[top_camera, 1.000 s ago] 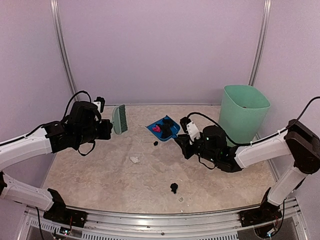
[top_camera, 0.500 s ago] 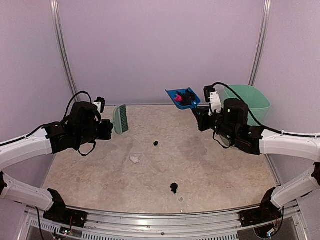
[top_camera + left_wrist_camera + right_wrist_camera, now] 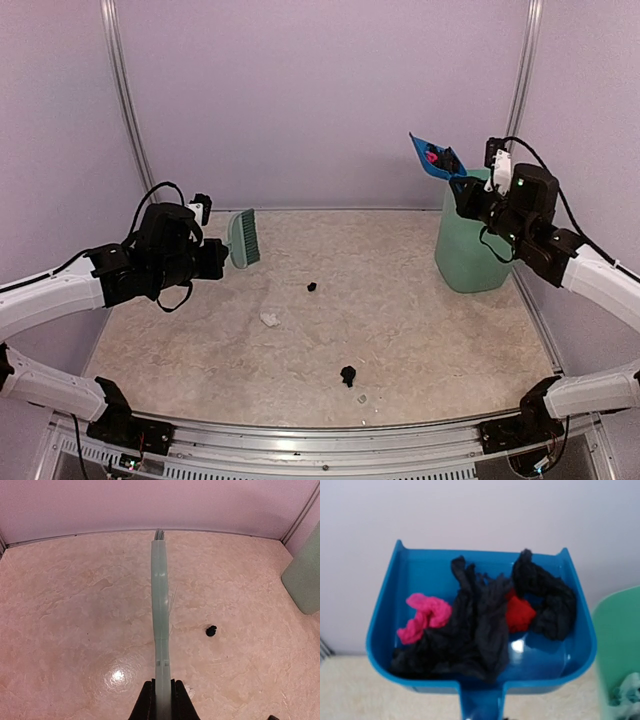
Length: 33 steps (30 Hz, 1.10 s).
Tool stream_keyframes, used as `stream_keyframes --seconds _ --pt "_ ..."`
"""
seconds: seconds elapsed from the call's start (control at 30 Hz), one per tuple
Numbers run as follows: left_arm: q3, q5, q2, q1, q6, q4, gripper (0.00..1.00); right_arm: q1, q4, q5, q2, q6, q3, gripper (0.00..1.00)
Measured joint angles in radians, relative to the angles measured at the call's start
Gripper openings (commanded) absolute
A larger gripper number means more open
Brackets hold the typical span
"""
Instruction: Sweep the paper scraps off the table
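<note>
The right pincer point(image 3: 462, 183) is pinching the handle of the blue dustpan point(image 3: 430, 157) and holds it up in the air at the far right, just beside the near-left rim of the green bin point(image 3: 470, 250). In the right wrist view the pan carries a load of paper scraps point(image 3: 480, 625), mostly black with some pink and red, lying against its back wall. To my eye the step in hand is emptying this load.

The left pincer point(image 3: 162, 700) is pressed together on the handle of the green brush point(image 3: 160, 605), which hangs above the left side of the surface point(image 3: 450, 340), bristles clear of it.

The job is not finished: a black scrap point(image 3: 312, 287) lies mid-surface, a white scrap point(image 3: 268, 320) nearer and to the left, and another black bit point(image 3: 348, 375) close to the near edge with a tiny pale piece point(image 3: 362, 398) just beside it.

Next, I would say, the pan must come fully over the bin's mouth and tip forward so the load slides in, not past the rim. Then the brush and pan are needed for the leftovers.
</note>
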Motion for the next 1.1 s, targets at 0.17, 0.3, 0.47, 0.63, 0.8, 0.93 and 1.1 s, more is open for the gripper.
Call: stream_keyframes --seconds 0.17,0.3,0.47,0.63,0.8,0.93,1.1 --pt "0.0 0.0 0.0 0.0 0.0 0.0 0.02 -0.083 -0.025 -0.056 -0.066 0.087 0.0 0.0" --pt "0.0 0.001 0.0 0.0 0.0 0.0 0.02 -0.172 -0.019 -0.131 -0.118 0.183 -0.034 0.0" --pt "0.0 0.002 0.0 -0.002 0.0 0.0 0.02 -0.294 0.028 -0.264 -0.16 0.315 -0.105 0.0" --pt "0.0 0.003 0.001 -0.004 0.0 0.001 0.01 -0.386 0.117 -0.412 -0.162 0.467 -0.166 0.0" --pt "0.0 0.003 0.002 -0.004 0.0 0.001 0.02 -0.434 0.163 -0.491 -0.152 0.64 -0.179 0.0" --pt "0.0 0.003 0.002 -0.004 0.0 0.001 0.02 -0.442 0.163 -0.469 -0.163 0.771 -0.181 0.0" --pt "0.0 0.003 0.002 -0.004 0.0 0.001 0.02 -0.445 0.163 -0.434 -0.195 0.94 -0.198 0.0"
